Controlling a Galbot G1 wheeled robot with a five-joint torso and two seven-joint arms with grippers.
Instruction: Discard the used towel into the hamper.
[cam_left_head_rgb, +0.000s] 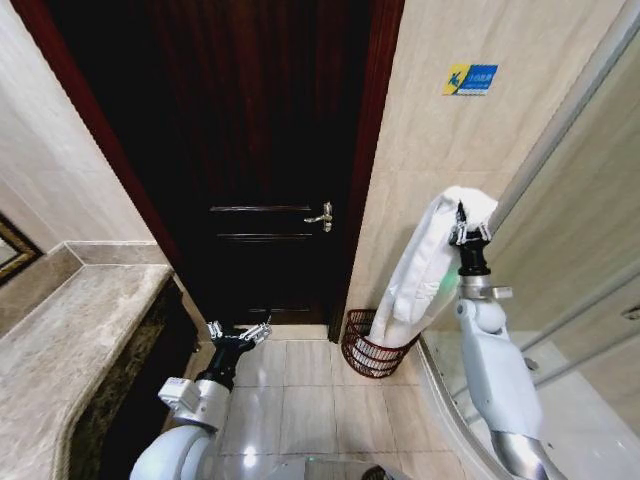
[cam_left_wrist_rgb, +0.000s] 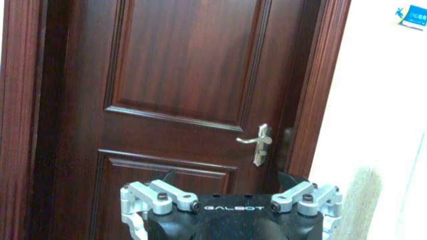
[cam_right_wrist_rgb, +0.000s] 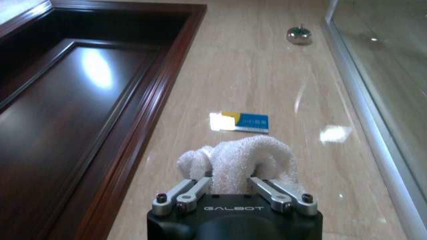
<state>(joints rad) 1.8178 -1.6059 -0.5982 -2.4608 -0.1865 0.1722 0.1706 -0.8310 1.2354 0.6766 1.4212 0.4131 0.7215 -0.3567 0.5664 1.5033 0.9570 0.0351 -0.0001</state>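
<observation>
**Holding a white towel high above the hamper**

Hanging from the right gripper (cam_left_head_rgb: 470, 236), the white terry towel (cam_left_head_rgb: 425, 275) drapes as one long soft fold, its lower end reaching down to the rim of the hamper (cam_left_head_rgb: 372, 350) directly beneath the gripper. The right wrist view shows a bunched top of towel pinched between the closed fingers (cam_right_wrist_rgb: 195, 187), with a plush loop puffing out just beyond them. The cloth looks light, limp and thick-piled; it should not slip easily, and it will go wherever gravity takes it once let go. A pinch on a gathered bunch near one end, as here, seems the sensible hold, since it lets the rest trail straight down.

The hamper is a small round basket of dark reddish-brown open wire, narrowing toward its base. It stands on pale glossy floor tiles (cam_left_head_rgb: 300, 400), below the gripper and against a beige tiled wall (cam_left_head_rgb: 420, 130) that carries a small blue and yellow sticker (cam_left_head_rgb: 470, 79).

Off to the gripper's left is a dark panelled wooden door (cam_left_head_rgb: 260, 150) with a metal lever handle (cam_left_head_rgb: 321, 217). To its right runs a glass shower screen (cam_left_head_rgb: 580, 220).

The left gripper (cam_left_head_rgb: 240, 333) waits low, facing the door, fingers spread wide and empty, beside a speckled stone counter (cam_left_head_rgb: 70, 340).
</observation>
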